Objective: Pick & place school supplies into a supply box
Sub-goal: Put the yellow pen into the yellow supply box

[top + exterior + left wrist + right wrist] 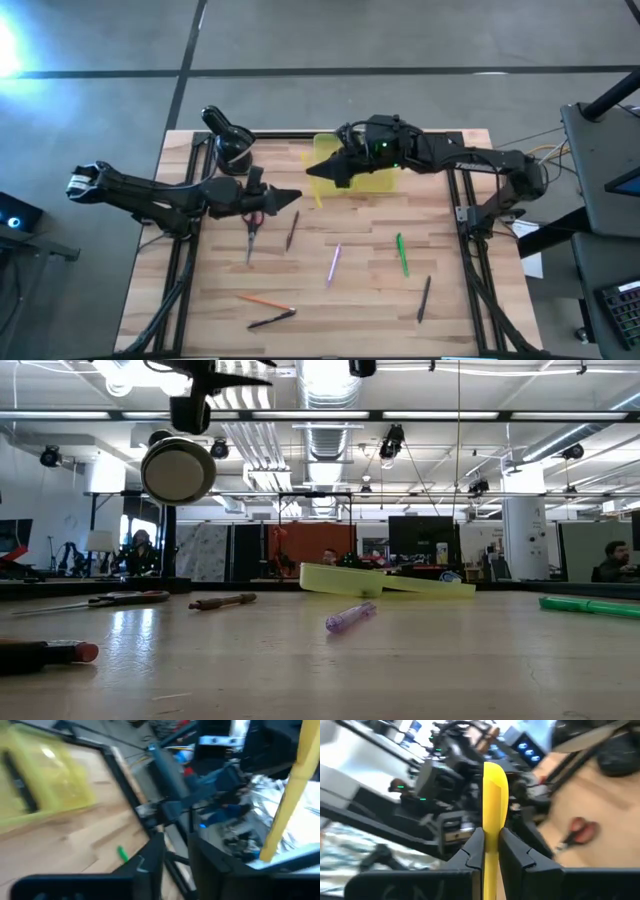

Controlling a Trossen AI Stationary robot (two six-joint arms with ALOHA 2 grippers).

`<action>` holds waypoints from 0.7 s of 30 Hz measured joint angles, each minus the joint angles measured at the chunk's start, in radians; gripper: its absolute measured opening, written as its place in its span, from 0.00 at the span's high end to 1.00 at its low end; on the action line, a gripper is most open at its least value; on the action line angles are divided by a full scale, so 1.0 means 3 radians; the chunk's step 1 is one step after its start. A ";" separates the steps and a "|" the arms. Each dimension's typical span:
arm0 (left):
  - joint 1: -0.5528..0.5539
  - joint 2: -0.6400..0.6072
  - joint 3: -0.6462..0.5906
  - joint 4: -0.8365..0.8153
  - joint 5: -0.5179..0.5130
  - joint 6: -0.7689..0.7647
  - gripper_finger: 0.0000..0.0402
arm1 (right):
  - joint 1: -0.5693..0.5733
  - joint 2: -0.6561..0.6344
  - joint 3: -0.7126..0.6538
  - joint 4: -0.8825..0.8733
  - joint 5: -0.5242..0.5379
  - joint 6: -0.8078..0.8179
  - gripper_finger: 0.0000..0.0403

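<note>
My right gripper [318, 175] is shut on a yellow pen [318, 192], raised beside the translucent yellow supply box [372, 178], which lies flat on the table [385, 582]. My left gripper [295, 197] is a little to the pen's left, its fingers a narrow gap apart [177, 865] and empty. The red-handled scissors [250, 228], a brown pencil [292, 230], a pink pen [334, 265], a green pen [402, 255], a black pen [424, 298], an orange pencil [265, 300] and another black pen [272, 319] lie flat on the table. My right gripper pinches the yellow pen's shaft [494, 832] between its two fingers [472, 851]. The fingers come from the table's right side and lie across the pen. The pen is lifted clear of the table and tilted; it also shows as a slanted bar in the left wrist view [287, 795].
A black desk lamp [232, 152] stands at the far left, behind my left gripper. Black frame rails run along the table's sides [470, 270]. There is bare wood between the loose pens in the near half.
</note>
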 joint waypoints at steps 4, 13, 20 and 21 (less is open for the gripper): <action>0.0000 -0.0008 0.0000 -0.0102 -0.0007 -0.0021 0.72 | -0.0061 -0.0070 0.0001 -0.0528 0.0342 -0.0205 0.94; 0.0000 -0.0017 0.0000 -0.0065 0.0001 0.0004 0.70 | -0.0393 0.0093 -0.0158 -0.0688 0.0818 -0.0274 0.94; -0.0001 -0.0114 0.0000 -0.0052 0.0002 -0.0021 0.70 | -0.0625 0.0386 -0.0562 -0.0503 0.0948 0.0127 0.94; -0.0001 -0.0131 0.0000 -0.0052 0.0002 -0.0021 0.70 | -0.0642 0.0428 -0.0641 -0.0422 0.0950 0.0225 0.94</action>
